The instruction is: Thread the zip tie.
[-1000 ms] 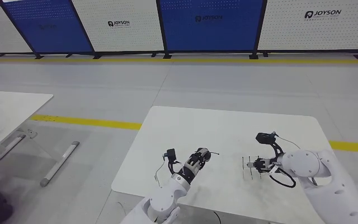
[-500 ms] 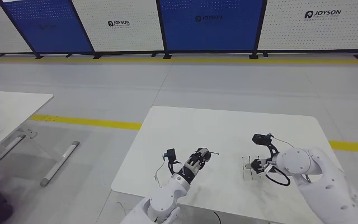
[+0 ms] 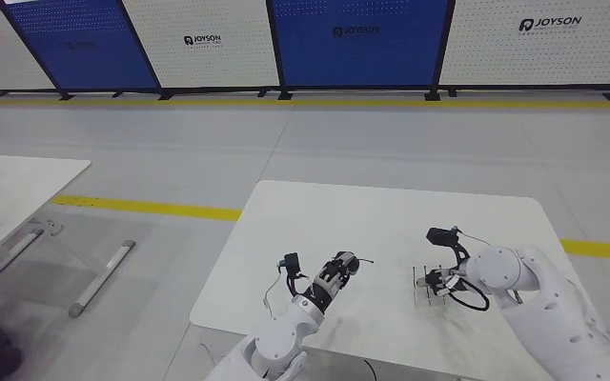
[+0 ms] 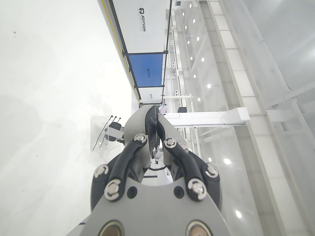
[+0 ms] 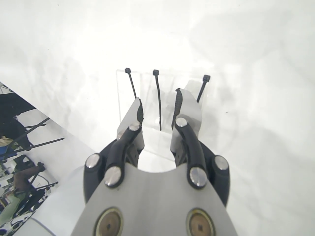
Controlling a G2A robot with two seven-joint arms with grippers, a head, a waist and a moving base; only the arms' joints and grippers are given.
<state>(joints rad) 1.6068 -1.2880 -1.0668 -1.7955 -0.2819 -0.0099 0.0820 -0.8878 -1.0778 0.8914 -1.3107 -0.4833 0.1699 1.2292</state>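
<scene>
Three black zip ties lie side by side on a clear stand on the white table. My right gripper is open over the stand, one finger on each side of the middle zip tie. The left tie and the right tie lie outside its fingers. From above, the right gripper is at the stand, right of the table's centre. My left gripper is shut, its pads pressed together, held high over the table's front left part. I cannot tell whether anything is between its pads.
The left wrist view shows the stand and the right gripper farther off. The table's front edge runs close to both arms. Blue and white partition panels stand beyond the floor behind the table.
My right gripper has slid slightly to the left, farther over the stand with the zip ties. The left arm has kept still.
</scene>
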